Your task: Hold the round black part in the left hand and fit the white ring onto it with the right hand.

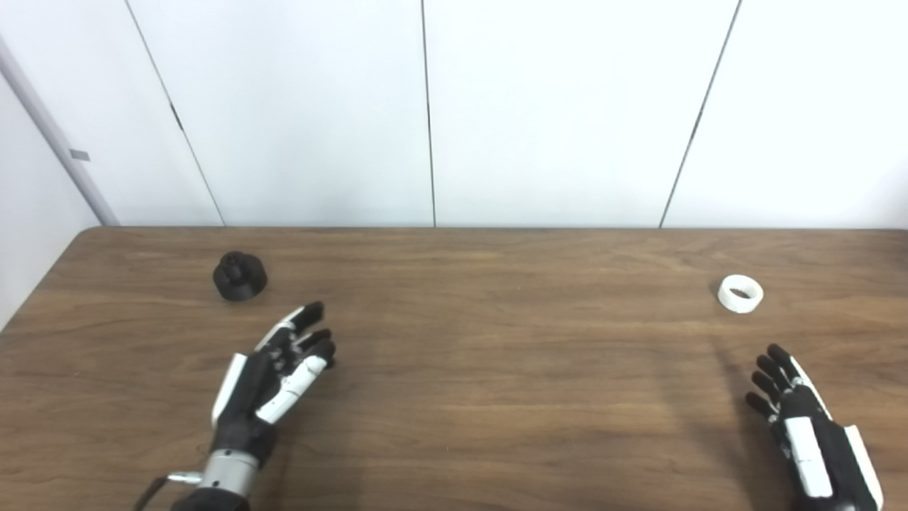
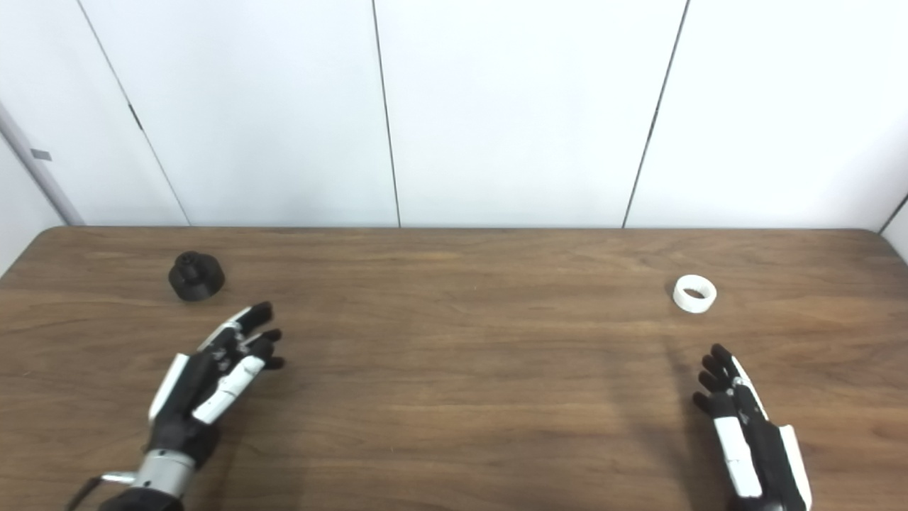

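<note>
The round black part [image 1: 240,275] stands on the wooden table [image 1: 496,369] at the far left, with a small knob on top. My left hand [image 1: 273,376] lies open below and to the right of it, fingers stretched toward the far side, not touching it. The white ring [image 1: 740,293] lies flat at the far right. My right hand [image 1: 805,419] is open near the front right edge, a short way in front of the ring, holding nothing.
White wall panels [image 1: 454,113] rise behind the table's far edge. The table's rounded left corner [image 1: 92,234] shows at the back left.
</note>
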Tool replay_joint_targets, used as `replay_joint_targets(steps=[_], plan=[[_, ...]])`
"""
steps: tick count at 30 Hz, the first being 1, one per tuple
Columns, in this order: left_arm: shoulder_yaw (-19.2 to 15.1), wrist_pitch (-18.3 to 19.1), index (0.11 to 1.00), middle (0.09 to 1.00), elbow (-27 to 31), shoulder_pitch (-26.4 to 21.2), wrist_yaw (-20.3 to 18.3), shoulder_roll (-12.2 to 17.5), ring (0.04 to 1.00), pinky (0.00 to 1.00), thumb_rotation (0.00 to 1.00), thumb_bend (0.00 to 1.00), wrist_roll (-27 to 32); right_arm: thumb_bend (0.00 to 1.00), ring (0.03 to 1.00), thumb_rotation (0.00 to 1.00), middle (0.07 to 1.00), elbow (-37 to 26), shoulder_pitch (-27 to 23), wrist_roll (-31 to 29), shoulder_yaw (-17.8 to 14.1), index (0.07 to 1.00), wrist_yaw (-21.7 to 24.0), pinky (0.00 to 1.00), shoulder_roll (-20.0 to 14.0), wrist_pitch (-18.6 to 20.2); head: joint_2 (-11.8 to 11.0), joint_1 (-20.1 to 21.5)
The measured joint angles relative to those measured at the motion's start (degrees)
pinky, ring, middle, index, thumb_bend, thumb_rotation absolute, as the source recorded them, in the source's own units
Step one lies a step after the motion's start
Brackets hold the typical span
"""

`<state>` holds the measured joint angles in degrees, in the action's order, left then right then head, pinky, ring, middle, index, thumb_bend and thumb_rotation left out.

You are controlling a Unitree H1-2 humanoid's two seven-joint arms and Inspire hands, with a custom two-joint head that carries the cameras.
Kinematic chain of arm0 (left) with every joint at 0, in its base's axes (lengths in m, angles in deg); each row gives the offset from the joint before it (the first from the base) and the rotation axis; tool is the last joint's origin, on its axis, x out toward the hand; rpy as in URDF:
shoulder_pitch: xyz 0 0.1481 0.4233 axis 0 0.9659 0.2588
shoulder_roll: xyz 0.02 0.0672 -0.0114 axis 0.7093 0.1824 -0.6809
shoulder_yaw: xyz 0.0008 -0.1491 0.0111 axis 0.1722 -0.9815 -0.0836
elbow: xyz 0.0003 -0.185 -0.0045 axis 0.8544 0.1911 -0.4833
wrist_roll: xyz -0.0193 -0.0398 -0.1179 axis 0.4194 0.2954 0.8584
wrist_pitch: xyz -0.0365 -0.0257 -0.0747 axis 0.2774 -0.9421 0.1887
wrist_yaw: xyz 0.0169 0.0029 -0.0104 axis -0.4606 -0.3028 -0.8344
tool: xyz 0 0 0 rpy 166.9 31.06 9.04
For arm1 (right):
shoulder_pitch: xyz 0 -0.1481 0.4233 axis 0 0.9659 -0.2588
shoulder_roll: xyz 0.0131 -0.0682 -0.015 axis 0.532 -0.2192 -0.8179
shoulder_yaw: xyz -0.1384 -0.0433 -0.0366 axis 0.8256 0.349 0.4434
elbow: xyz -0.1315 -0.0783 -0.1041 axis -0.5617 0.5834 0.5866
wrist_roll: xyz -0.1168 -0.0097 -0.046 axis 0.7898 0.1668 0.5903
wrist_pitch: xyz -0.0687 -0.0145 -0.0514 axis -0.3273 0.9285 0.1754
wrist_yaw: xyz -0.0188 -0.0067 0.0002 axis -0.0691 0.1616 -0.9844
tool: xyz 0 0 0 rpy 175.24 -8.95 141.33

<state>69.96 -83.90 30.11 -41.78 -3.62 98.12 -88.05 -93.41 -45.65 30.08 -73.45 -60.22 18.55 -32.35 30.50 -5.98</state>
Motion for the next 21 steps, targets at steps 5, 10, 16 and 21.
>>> replay_joint_targets(steps=[5,10,16,21], plan=[[0.2,-6.5,0.799,0.796,4.9,-0.8,4.0,2.0,0.717,0.56,0.58,0.80,-15.1,0.81,0.935,0.91,0.943,-0.3,0.3,-0.9,0.1,0.951,0.2,0.87,0.0,0.5,-0.8,-2.3],[-0.1,-6.9,0.813,0.785,10.4,-2.9,5.8,3.7,0.689,0.51,0.70,0.81,-30.7,0.84,0.948,0.91,0.952,-0.2,0.3,-1.4,0.1,0.961,0.5,0.88,-0.2,-0.1,-1.1,-4.1],[-0.5,-3.1,0.863,0.853,16.0,-3.8,2.5,7.1,0.808,0.79,0.72,0.90,-54.6,0.83,0.972,0.92,0.972,0.2,0.4,-2.5,0.0,0.974,1.7,0.94,-0.5,-1.0,-2.5,-8.6],[-2.0,1.1,0.897,0.921,18.4,-6.2,-0.7,7.2,0.880,0.91,0.67,0.92,-63.8,0.86,0.983,0.93,0.981,2.9,0.4,-3.8,-0.5,0.980,3.6,0.98,-1.9,-3.9,-3.9,-12.2]])
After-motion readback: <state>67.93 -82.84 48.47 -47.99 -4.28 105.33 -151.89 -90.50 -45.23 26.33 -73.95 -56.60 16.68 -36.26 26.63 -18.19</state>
